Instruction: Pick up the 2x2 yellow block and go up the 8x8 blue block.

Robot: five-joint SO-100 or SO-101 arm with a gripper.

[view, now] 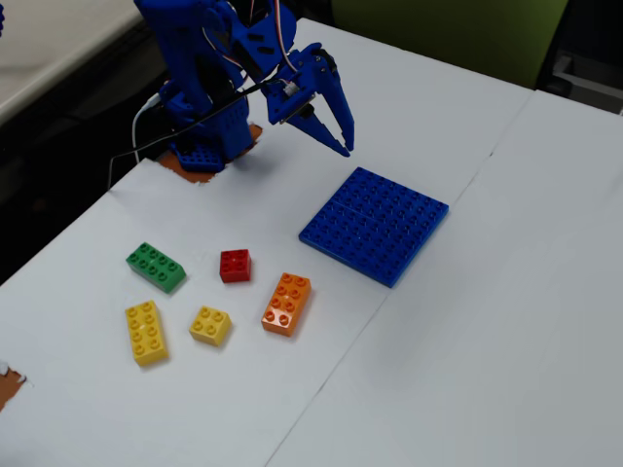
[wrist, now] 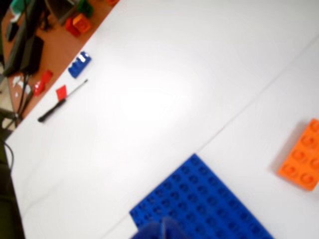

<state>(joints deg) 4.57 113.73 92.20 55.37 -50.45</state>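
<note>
A blue two-finger gripper (view: 343, 146) hangs in the air on a blue robot arm (view: 209, 68) in the fixed view, raised clear of the white table (view: 506, 321). The arm folds forward from its base at the table's 11 o'clock corner, and the fingers slant down toward 5 o'clock. They taper to tips that lie close together and hold nothing; whether the tips touch cannot be told.

The large flat square blue studded baseplate (view: 375, 224) lies just past the fingertips, toward 5 o'clock from them, with its top bare. In the wrist view the baseplate (wrist: 204, 209) fills the lower middle, with a blurred blue gripper part at the bottom edge.

The small square yellow four-stud brick (view: 210, 325) sits on the table at about 7 o'clock from the baseplate, well apart from the gripper. Near it lie a longer yellow brick (view: 145, 332) at 9 o'clock, a small red brick (view: 235, 265) at 12 o'clock, an orange brick (view: 286, 303) at 2 o'clock, and a green brick (view: 156, 267) at 10 o'clock.

The table's right half and near edge lie open.
</note>
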